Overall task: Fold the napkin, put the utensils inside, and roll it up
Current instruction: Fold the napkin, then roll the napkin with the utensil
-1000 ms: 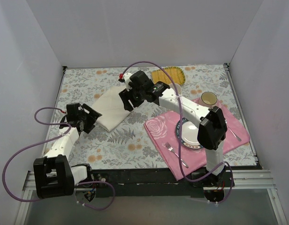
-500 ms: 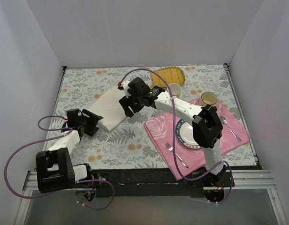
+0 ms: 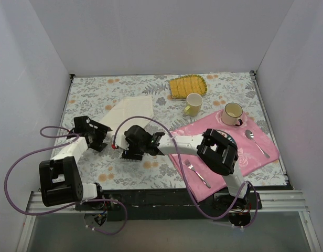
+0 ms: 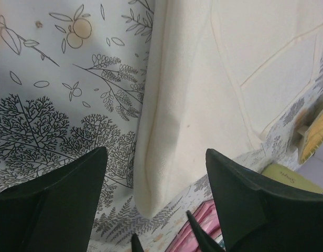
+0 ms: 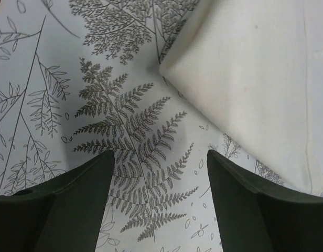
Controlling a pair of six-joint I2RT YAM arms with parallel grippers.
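We are looking at a robotics lab cell: plain white walls [image 3: 151,31] box in a floral tablecloth [image 3: 98,94]. Robot arms [image 3: 182,143] trailing purple cables [image 3: 142,117] sit bolted to a metal rail [image 3: 287,202].

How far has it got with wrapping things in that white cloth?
Folding looks done: the cream-white cloth napkin lies flat in layers. Nothing is gripped; the left gripper and right gripper hover open by its near edge. Remaining: no utensil lies on it, and it is unrolled.
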